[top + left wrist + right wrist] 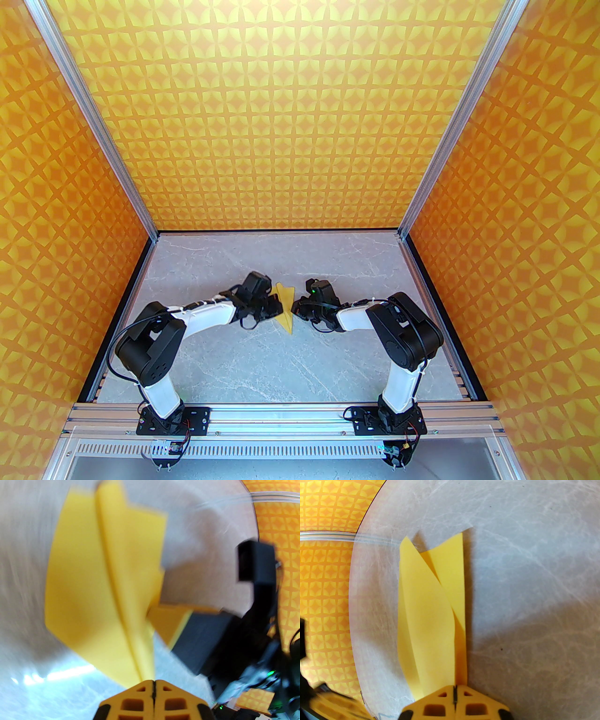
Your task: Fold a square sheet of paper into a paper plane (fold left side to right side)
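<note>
The left gripper (153,684) is clamped shut, its fingertips moving over the paper plane (93,585) along the fold. That wrist view is blurred but shows the plane's central ridge. The right gripper (454,687) is closed on the folded layers, seen sharply from its own wrist. From above, both arms bend inward over the table (262,365), the plane between their fingertips.
</note>
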`<action>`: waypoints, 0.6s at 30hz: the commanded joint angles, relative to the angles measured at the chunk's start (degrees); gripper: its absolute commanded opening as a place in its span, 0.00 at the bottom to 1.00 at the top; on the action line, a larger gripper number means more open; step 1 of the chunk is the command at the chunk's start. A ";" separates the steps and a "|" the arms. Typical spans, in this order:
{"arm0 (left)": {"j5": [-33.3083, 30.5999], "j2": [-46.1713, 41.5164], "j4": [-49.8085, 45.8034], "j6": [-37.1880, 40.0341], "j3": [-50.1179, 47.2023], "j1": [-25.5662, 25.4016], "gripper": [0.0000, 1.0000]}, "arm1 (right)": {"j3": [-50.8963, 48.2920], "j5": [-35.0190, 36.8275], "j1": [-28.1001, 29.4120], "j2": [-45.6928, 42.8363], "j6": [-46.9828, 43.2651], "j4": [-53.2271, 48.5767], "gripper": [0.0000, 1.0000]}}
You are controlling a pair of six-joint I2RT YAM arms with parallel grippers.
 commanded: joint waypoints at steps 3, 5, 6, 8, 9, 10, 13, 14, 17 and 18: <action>2.70 -0.03 8.19 -7.95 -2.26 -2.66 0.00 | -1.33 0.49 -0.26 2.11 -0.18 -1.05 0.00; 2.71 0.46 8.95 -8.52 -2.38 -3.28 0.00 | -1.45 0.57 -0.26 2.18 -0.05 -0.79 0.00; 2.69 0.76 8.86 -8.62 -2.18 -3.54 0.00 | -1.50 0.56 -0.26 2.18 -0.08 -0.75 0.00; 2.71 1.54 8.69 -8.70 -1.75 -3.77 0.00 | -1.60 0.64 -0.20 2.26 0.05 -0.64 0.00; 2.71 1.90 8.67 -8.72 -1.65 -3.86 0.00 | -1.62 0.63 -0.26 2.24 0.11 -0.50 0.00; 2.71 2.25 8.57 -8.65 -1.62 -3.86 0.00 | -1.64 0.61 -0.26 2.24 0.13 -0.38 0.00; 2.68 3.57 8.48 -8.73 -1.27 -3.95 0.00 | -1.66 0.58 -0.26 2.31 0.22 -0.31 0.00; 2.71 3.96 8.47 -8.60 -1.11 -3.95 0.00 | -1.60 0.49 -0.26 2.40 0.22 -0.26 0.00; 2.71 4.93 8.40 -8.33 -0.53 -3.99 0.00 | -1.50 0.50 -0.26 2.42 0.26 -0.18 0.00; 2.71 5.22 8.37 -8.22 -0.33 -4.03 0.00 | -1.49 0.50 -0.26 2.50 0.27 -0.13 0.00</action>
